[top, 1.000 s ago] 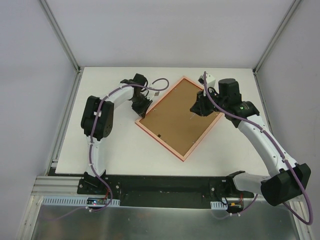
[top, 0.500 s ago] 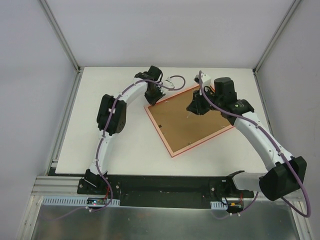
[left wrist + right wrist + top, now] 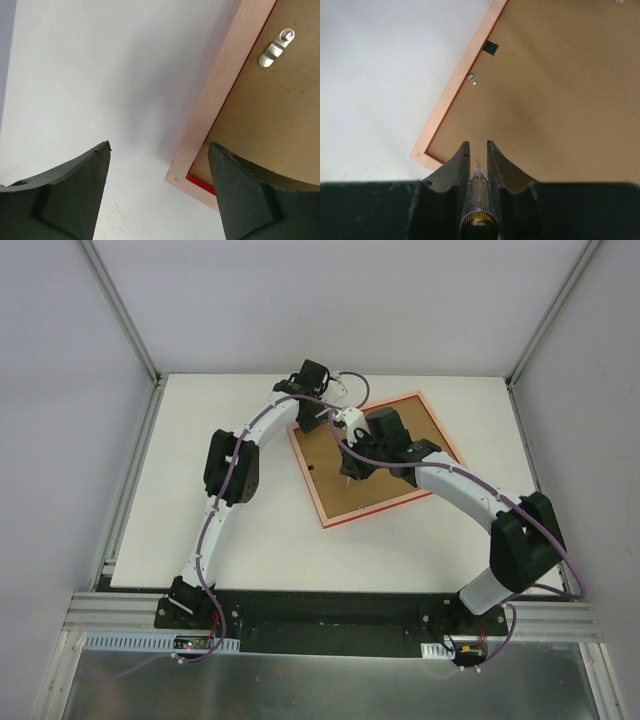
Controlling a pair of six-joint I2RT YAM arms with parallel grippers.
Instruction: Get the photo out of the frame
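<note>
The frame [image 3: 392, 502] lies face down in the middle of the table, its pale wood-pink back up, with a brown backing board [image 3: 415, 420] filling it. The photo is hidden under that board. My left gripper [image 3: 308, 418] is open at the frame's far left corner. In the left wrist view that corner [image 3: 225, 75] sits between the spread fingers, near the right one, with a sliver of red edge showing. My right gripper [image 3: 348, 472] hangs over the board's left part, shut on a clear-handled tool [image 3: 479, 190]. The tool's tip points down at the board [image 3: 560, 90].
A metal turn clip [image 3: 276, 47] holds the backing board at the frame's inner edge. Another small clip [image 3: 471, 78] and a black tab [image 3: 491, 47] sit along the left rim [image 3: 455, 85]. White table [image 3: 200, 490] surrounds the frame, with grey walls behind and at both sides.
The left jaws have opened at the frame's corner. The frame has swung round and shifted left. The right gripper with its tool has moved left across the backing board.
</note>
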